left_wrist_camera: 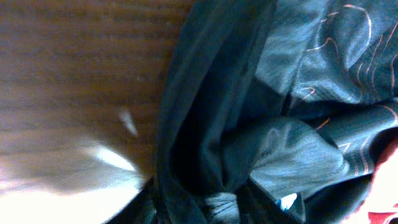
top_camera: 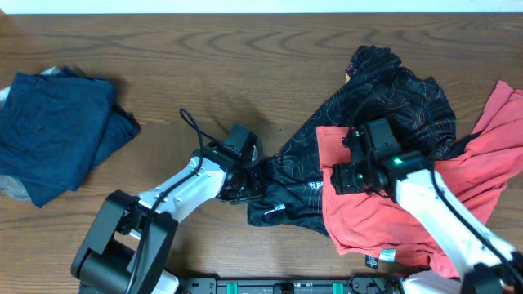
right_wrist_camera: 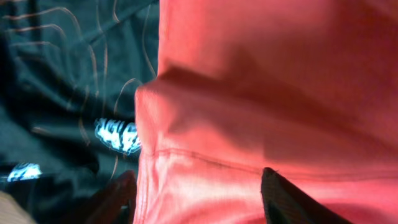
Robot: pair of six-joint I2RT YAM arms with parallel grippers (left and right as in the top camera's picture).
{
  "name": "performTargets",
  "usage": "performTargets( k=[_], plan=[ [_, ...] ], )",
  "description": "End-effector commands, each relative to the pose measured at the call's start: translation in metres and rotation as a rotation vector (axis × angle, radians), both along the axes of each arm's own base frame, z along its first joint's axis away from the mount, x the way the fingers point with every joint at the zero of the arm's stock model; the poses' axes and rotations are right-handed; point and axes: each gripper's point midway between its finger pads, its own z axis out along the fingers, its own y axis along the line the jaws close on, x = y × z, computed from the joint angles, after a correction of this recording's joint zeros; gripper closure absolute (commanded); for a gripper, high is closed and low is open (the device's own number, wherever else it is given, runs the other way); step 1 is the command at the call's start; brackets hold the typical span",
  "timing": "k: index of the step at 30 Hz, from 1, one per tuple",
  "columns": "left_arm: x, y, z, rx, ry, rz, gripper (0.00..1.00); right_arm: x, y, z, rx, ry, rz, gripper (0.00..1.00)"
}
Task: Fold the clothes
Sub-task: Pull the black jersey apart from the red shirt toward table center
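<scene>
Black sports shirt [top_camera: 392, 98] lies crumpled on the wooden bench [top_camera: 245, 65], right of the middle. It runs from close to the far edge down toward the near edge. Its thin orange contour lines and small white-and-blue logos show in the right wrist view.

A red T-shirt [top_camera: 384, 212] is draped over the black shirt's right and near parts. It spreads on to the right edge of the bench, and a small white label shows at its near hem. The black cloth is bare only on the far side and along a strip to the left of the red one.

The left gripper [top_camera: 252, 163] sits at the black shirt's left border, near the middle of the bench. In its own camera the dark fabric is drawn into a tight bunch at the bottom of the frame, so the fingers look clenched on the black shirt, though cloth hides them.

The right gripper [right_wrist_camera: 196, 186] is low over the left border of the red T-shirt, where it overlaps the black one. Its two dark fingers [right_wrist_camera: 283, 196] are spread wide apart with red cloth between them, released and grasping nothing.

A folded navy garment [top_camera: 57, 135] rests at the left edge, well apart from both shirts and both arms.
</scene>
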Motion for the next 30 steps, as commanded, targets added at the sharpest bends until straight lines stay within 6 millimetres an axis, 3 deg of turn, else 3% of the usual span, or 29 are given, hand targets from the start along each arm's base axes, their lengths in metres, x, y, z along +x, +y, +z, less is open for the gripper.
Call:
performTargets(
  k=[1,2,3,6,8,9,12,15,19,22,26,30],
  plan=[
    [-0.005,0.002,-0.004,0.010,0.009,-0.022,0.81,0.003,0.013,-0.011,-0.002,0.014,0.006,0.41],
    [-0.005,0.002,-0.004,0.010,0.006,-0.028,0.92,0.005,0.017,-0.013,0.000,0.007,0.018,0.41],
    [-0.005,0.002,-0.004,0.009,0.005,-0.032,0.94,0.008,0.020,-0.015,0.000,-0.002,0.025,0.40],
    [-0.005,0.002,-0.004,0.009,0.003,-0.036,0.94,0.016,0.024,-0.019,-0.022,-0.034,0.005,0.41],
    [-0.005,0.002,-0.004,0.008,0.000,-0.040,0.94,0.018,0.026,-0.023,-0.033,-0.041,0.011,0.48],
    [-0.004,0.002,-0.003,0.006,-0.006,-0.048,0.94,0.017,0.025,-0.025,-0.046,-0.037,0.013,0.56],
    [-0.002,0.002,0.004,-0.004,-0.038,-0.073,0.94,0.013,0.010,-0.031,-0.124,-0.013,-0.047,0.98],
    [0.008,0.006,0.016,-0.023,-0.081,-0.046,0.94,0.010,-0.021,-0.029,-0.241,-0.009,-0.207,0.99],
    [0.030,0.024,0.038,-0.038,-0.182,-0.006,0.94,0.010,-0.065,-0.004,-0.354,-0.055,-0.394,0.99],
    [0.052,0.056,0.051,0.017,-0.262,0.096,0.94,0.005,-0.113,0.029,-0.445,-0.099,-0.530,0.99],
    [0.080,0.106,0.074,0.064,-0.364,0.262,0.94,-0.020,-0.191,0.070,-0.563,-0.133,-0.815,0.99],
    [0.106,0.150,0.102,0.067,-0.461,0.410,0.94,-0.055,-0.247,0.086,-0.575,-0.111,-1.085,0.99]
  ],
)
